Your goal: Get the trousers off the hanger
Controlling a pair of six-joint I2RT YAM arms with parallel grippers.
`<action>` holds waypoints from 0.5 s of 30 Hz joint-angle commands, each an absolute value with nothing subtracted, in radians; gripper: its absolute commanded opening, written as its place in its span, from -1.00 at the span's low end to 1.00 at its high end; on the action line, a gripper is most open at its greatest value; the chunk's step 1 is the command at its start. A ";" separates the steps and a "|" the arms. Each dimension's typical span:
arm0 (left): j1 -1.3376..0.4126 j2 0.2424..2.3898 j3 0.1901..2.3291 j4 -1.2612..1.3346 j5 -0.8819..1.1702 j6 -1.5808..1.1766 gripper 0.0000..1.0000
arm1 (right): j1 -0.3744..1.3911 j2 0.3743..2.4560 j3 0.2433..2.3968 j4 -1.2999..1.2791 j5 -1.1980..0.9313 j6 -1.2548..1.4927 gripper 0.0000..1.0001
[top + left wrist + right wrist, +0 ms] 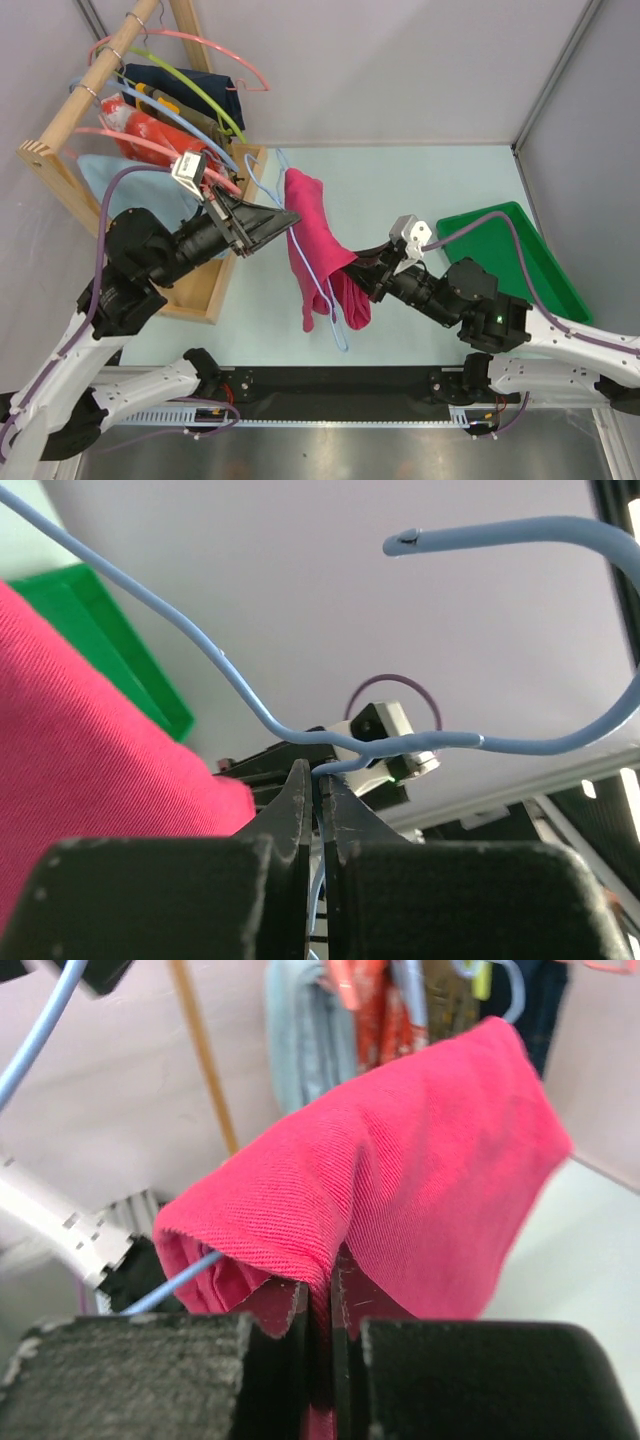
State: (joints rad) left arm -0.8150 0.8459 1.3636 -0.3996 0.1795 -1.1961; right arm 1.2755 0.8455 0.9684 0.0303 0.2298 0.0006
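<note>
We hold the thin blue hanger [200, 640] up over the surface [430, 180] with our left gripper [318, 780], which is clenched on the wire near the hook. The pink trousers [308, 215] hang folded over the hanger, between our two arms. Our right gripper [320, 1295] is pinched tight on a fold of the trousers. A green tray [545, 265] sits off to the right.

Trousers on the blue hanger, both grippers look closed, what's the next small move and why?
Probably draw the right gripper a little further, settling the trousers on the hanger. It is shut on a fold of the cloth, the left gripper is shut on the hanger's wire, and the trousers hang draped over it.
</note>
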 commanded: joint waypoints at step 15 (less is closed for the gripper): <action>-0.815 0.775 1.111 -0.367 -0.046 -0.920 -1.00 | 1.203 0.865 1.075 0.266 0.460 0.081 -1.00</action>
